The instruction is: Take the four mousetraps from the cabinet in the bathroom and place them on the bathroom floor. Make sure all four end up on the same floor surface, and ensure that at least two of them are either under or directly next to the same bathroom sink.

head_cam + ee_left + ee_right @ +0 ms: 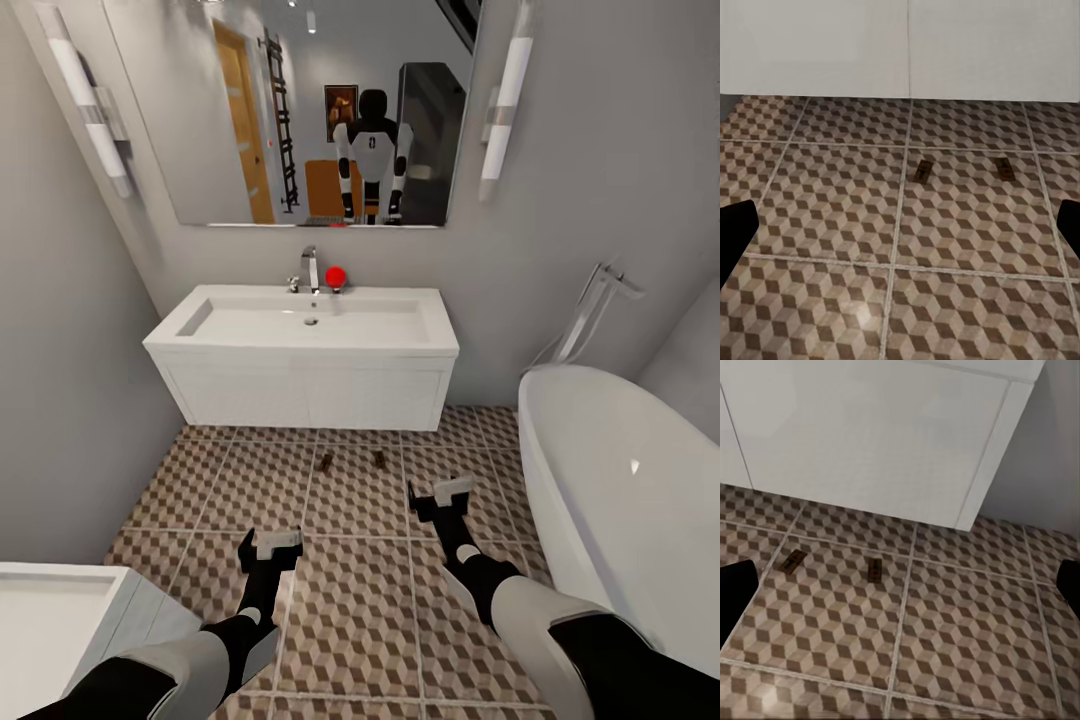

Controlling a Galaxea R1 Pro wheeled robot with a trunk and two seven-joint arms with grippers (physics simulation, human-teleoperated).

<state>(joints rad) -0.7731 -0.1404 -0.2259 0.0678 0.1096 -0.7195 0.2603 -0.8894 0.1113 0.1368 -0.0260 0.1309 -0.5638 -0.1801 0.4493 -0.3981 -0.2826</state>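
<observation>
Two mousetraps (326,461) lay on the bathroom floor (360,620) just before the sink (305,325). Our left hand (270,549) and right hand (442,497) hung spread, empty. We judged two remained; turn for the cabinet without rolling over these.

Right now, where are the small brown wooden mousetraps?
Head view: two small brown wooden mousetraps lie side by side on the cube-patterned tile floor, just before the white sink vanity.

two mousetraps (326,461) (381,459) on the floor (360,600), one sink (300,325), one bathtub (620,480), one mirror (300,110)
</observation>
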